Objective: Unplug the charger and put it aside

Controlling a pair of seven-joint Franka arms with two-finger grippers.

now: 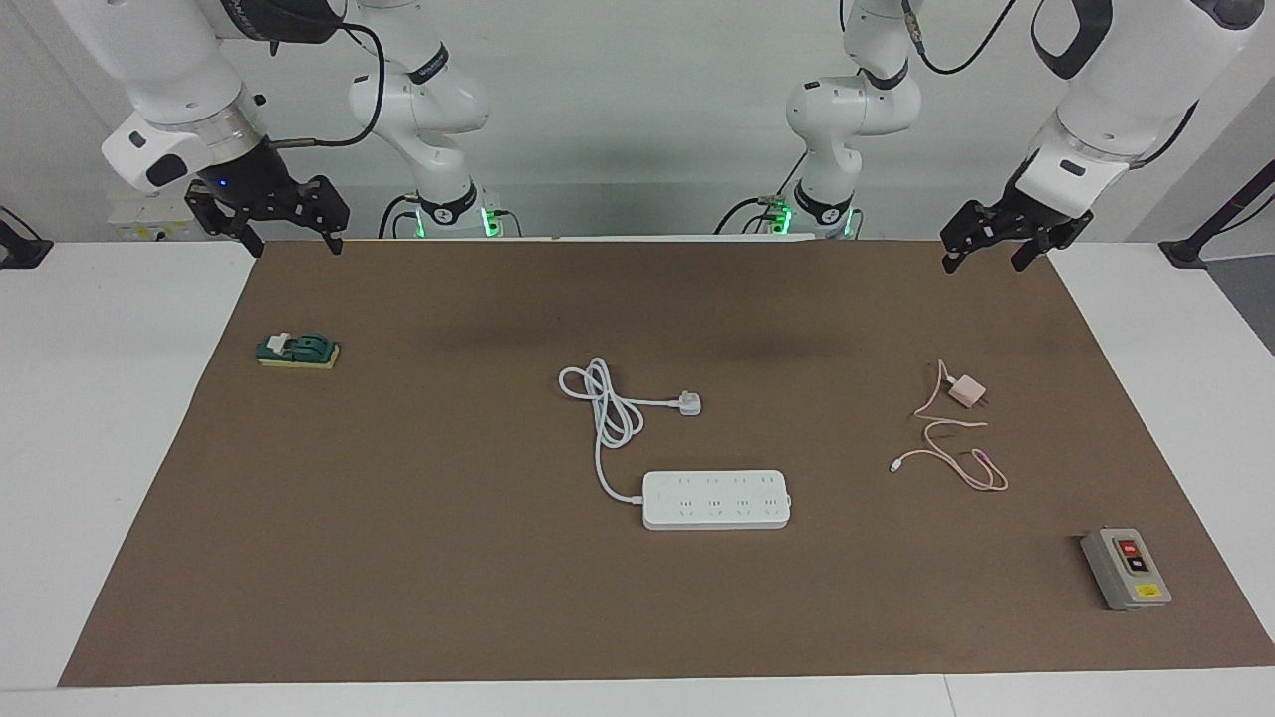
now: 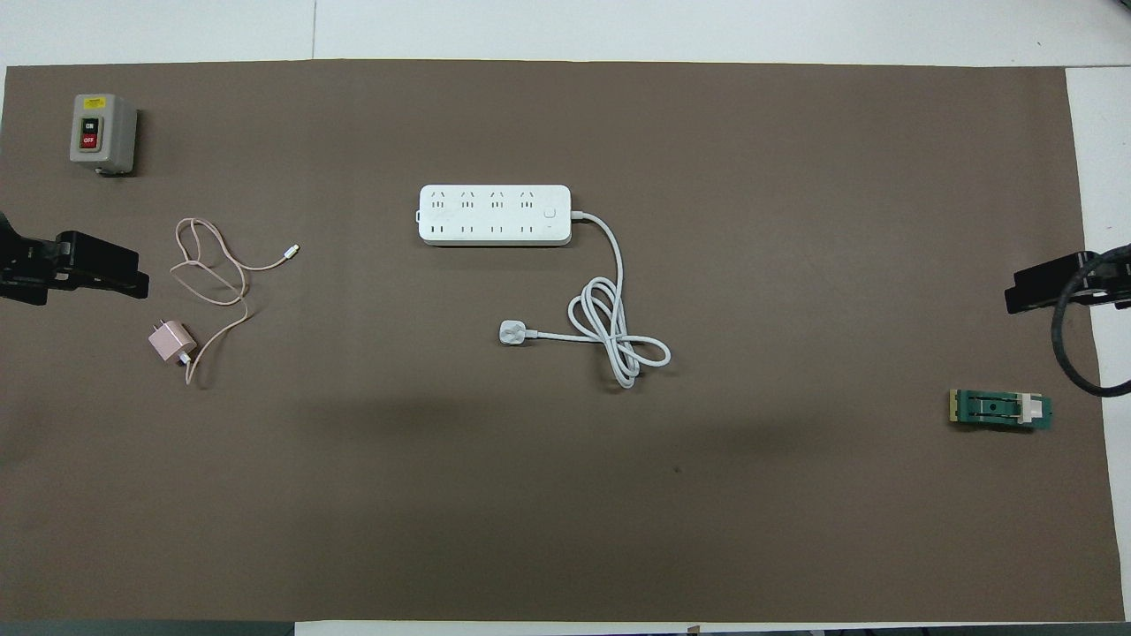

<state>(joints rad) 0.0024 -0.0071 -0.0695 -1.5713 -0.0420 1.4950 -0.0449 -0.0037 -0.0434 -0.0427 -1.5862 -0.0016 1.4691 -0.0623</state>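
The charger (image 1: 967, 390), a small pale pink cube, lies on the brown mat toward the left arm's end, apart from the power strip, with its prongs free. Its thin pink cable (image 1: 946, 453) lies looped beside it. It also shows in the overhead view (image 2: 170, 342) with the cable (image 2: 212, 265). The white power strip (image 1: 716, 499) (image 2: 495, 215) lies at the mat's middle with nothing plugged into it. My left gripper (image 1: 983, 265) (image 2: 79, 274) hangs open and empty over the mat's left end. My right gripper (image 1: 296, 249) (image 2: 1051, 287) hangs open and empty over the mat's right end.
The strip's thick white cord and three-pin plug (image 1: 689, 403) (image 2: 512, 332) lie coiled nearer to the robots than the strip. A grey on/off switch box (image 1: 1126, 569) (image 2: 102, 132) stands farther out at the left arm's end. A green knife switch (image 1: 298, 351) (image 2: 1000, 409) lies at the right arm's end.
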